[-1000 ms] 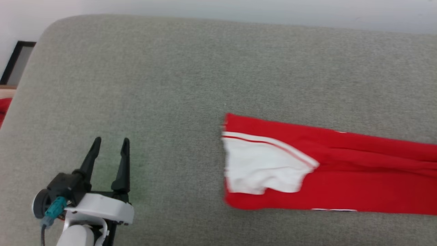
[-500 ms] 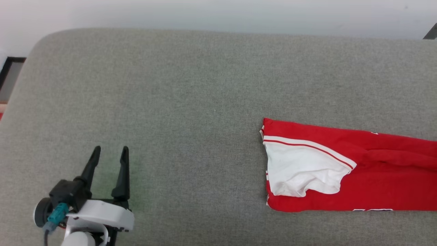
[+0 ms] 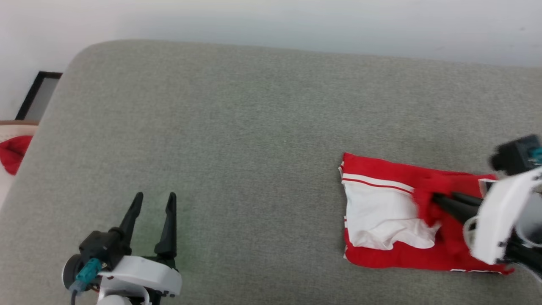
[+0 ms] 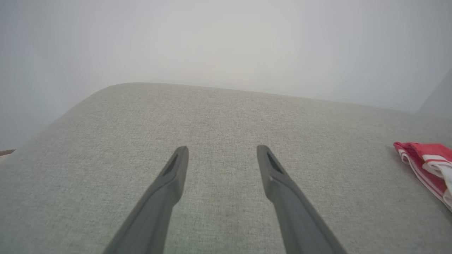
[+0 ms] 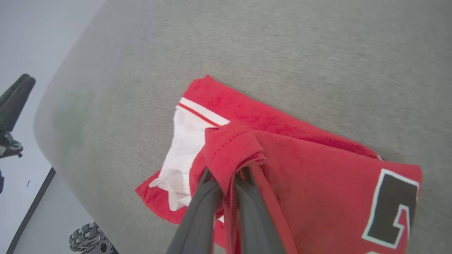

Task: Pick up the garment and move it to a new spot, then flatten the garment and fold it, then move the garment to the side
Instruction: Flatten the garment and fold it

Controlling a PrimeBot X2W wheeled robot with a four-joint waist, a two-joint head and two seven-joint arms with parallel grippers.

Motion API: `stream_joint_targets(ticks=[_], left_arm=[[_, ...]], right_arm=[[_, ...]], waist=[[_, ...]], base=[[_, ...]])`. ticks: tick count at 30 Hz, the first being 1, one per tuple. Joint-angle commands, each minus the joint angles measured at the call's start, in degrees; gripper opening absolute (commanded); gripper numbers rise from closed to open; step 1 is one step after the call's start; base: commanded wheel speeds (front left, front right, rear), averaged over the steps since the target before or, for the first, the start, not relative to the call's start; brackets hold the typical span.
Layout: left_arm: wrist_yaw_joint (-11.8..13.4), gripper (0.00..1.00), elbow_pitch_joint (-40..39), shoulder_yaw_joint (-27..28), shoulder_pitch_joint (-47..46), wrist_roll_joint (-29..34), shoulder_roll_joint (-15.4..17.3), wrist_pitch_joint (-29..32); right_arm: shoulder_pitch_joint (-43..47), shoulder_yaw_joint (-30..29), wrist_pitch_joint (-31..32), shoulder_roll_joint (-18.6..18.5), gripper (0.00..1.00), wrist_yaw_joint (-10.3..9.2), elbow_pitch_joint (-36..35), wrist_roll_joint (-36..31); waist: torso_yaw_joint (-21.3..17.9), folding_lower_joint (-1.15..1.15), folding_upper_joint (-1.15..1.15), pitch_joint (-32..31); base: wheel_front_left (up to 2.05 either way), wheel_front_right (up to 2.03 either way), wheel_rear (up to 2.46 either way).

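Across the grey cushion, most of the fabric lies bare. The shirt sits over at its right end, folded into a compact red block with a white sleeve on top and a black, white-edged numeral showing at one corner. The right gripper has its two fingers pinched nearly together on a bunched red fold of the shirt. That fold is raised off the layers beneath, while the rest lies on the cushion. I judge the grip is there either to fold the shirt over further or to drag the bundle aside. A pinch on a single fold could let the lower layers slide out of line. The left gripper rests low on the left, well apart from the shirt, fingers spread and holding nothing, probably parked out of the way. Beyond the cushion's left edge lies a small red scrap, which looks to be no part of the job.
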Motion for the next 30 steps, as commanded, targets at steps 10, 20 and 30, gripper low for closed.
stream_joint_targets(ticks=[10, 20, 30], left_arm=[[-0.1, 1.0, 0.2, -1.8, -1.9, -1.3, -1.0, 0.0], [-0.1, 1.0, 0.8, -2.4, -3.1, -1.8, -1.8, 0.0], [-0.1, 1.0, 1.7, -1.9, -1.8, -2.2, -0.8, 0.0]], right_arm=[[-9.8, 12.6, -3.5, 6.3, 0.0, -0.03, 6.6, -2.8], [-13.5, 18.2, -9.0, 8.2, 0.2, -0.03, 17.9, -2.0], [-14.1, 21.4, -15.0, 5.1, 1.0, -0.03, 17.1, 3.6]], waist=[[3.8, 0.0, 0.0, 1.6], [4.2, 0.0, 0.0, 2.5], [-0.2, 0.0, 0.0, -0.4]], base=[[0.0, 0.0, 0.0], [0.0, 0.0, 0.0], [0.0, 0.0, 0.0]])
